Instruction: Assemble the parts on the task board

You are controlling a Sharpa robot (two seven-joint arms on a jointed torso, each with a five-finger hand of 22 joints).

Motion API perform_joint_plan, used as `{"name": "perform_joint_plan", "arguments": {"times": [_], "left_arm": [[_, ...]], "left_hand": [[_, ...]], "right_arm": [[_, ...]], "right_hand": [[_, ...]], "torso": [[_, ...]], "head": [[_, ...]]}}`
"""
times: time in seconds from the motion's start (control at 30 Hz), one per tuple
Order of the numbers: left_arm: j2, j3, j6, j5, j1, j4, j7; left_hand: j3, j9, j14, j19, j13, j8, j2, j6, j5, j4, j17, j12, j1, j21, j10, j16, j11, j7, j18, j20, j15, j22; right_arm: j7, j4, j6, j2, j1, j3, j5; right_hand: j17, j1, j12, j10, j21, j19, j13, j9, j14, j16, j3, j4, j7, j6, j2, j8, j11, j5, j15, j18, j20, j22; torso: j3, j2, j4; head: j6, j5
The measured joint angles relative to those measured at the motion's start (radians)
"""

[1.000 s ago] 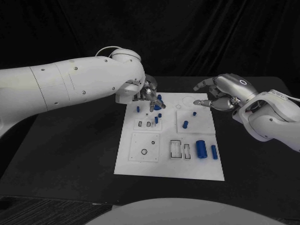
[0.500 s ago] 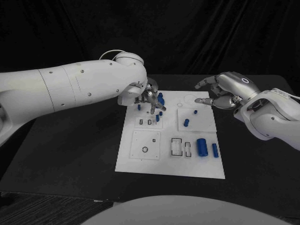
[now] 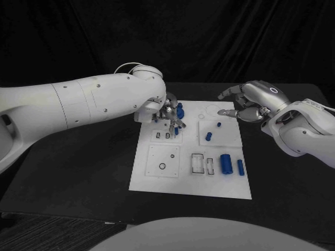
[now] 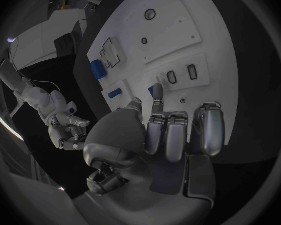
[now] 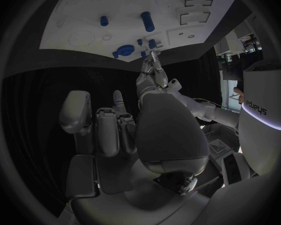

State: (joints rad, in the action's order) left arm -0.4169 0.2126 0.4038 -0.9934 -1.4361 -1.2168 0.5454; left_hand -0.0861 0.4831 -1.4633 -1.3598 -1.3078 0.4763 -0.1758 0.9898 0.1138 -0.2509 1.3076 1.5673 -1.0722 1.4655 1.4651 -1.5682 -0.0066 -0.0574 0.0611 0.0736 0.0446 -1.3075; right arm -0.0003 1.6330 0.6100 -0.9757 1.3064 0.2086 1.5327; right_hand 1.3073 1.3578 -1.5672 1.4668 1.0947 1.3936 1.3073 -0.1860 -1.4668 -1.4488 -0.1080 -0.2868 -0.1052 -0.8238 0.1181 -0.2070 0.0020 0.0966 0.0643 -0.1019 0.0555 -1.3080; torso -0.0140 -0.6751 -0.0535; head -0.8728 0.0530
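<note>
Over the task board point(image 3: 190, 180) on the desk point(image 3: 77, 172), our left robot hand point(image 3: 167, 112) reaches for a small blue peg point(image 3: 175, 132) — light, rigid, slippery; we'd grip mid-shaft. Right robot hand point(image 3: 247, 104) hovers far-right, fingers curled, holding nothing.

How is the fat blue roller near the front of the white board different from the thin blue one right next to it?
The fat blue roller is thicker and longer than the thin blue one. The fat one lies further in on the white board; the thin one lies nearer its right edge. Both are blue, round-sided, lying flat and untouched by either robot hand.
</note>
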Motion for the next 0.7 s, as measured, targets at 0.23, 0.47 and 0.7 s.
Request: {"name": "perform_joint_plan", "arguments": {"times": [0.23,0.47,0.7], "left_arm": [[0.004,0.000,-0.001,0.000,0.011,0.008,-0.002],[0.008,0.000,-0.006,0.000,0.016,0.015,-0.006],[0.013,0.000,-0.013,0.000,0.020,0.027,-0.011]], "left_hand": [[0.008,0.006,0.000,0.004,0.000,-0.006,0.000,-0.003,0.006,0.008,0.000,0.000,0.000,-0.004,0.000,0.000,0.000,-0.003,0.000,-0.004,0.000,0.000],[0.016,0.011,0.000,0.007,0.000,-0.031,0.000,-0.009,0.010,0.016,0.000,0.000,0.000,-0.010,0.002,0.000,0.002,-0.009,0.000,0.000,0.000,0.000],[0.021,0.011,-0.004,0.014,0.000,-0.047,0.000,-0.013,0.010,0.021,0.000,0.000,0.000,-0.010,0.000,0.000,0.007,-0.012,0.000,0.000,-0.004,0.000]], "right_arm": [[0.000,-0.002,0.000,0.002,-0.003,0.000,0.000],[0.000,-0.003,0.000,0.002,-0.005,0.000,0.000],[0.000,-0.003,-0.001,0.002,-0.005,0.000,0.000]], "right_hand": [[0.000,0.000,0.000,0.000,0.000,0.000,0.000,0.000,0.000,0.000,0.000,0.000,0.000,0.000,0.000,0.000,0.000,0.000,0.000,0.000,0.000,0.000],[0.000,0.000,0.000,0.000,0.000,0.000,0.000,0.000,0.000,0.000,0.000,0.000,0.000,0.000,0.000,0.000,0.000,0.000,0.000,0.000,0.000,0.000],[0.000,0.000,0.000,0.000,0.000,0.000,0.000,0.000,0.000,0.000,0.000,0.000,0.000,0.000,0.000,0.000,0.000,0.000,0.000,0.000,0.000,0.000]], "torso": [[0.0013,0.001,0.0001],[0.0007,0.002,0.0000],[-0.0003,0.002,0.0007]], "head": [[0.000,0.001],[0.000,-0.005],[0.000,-0.005]]}}
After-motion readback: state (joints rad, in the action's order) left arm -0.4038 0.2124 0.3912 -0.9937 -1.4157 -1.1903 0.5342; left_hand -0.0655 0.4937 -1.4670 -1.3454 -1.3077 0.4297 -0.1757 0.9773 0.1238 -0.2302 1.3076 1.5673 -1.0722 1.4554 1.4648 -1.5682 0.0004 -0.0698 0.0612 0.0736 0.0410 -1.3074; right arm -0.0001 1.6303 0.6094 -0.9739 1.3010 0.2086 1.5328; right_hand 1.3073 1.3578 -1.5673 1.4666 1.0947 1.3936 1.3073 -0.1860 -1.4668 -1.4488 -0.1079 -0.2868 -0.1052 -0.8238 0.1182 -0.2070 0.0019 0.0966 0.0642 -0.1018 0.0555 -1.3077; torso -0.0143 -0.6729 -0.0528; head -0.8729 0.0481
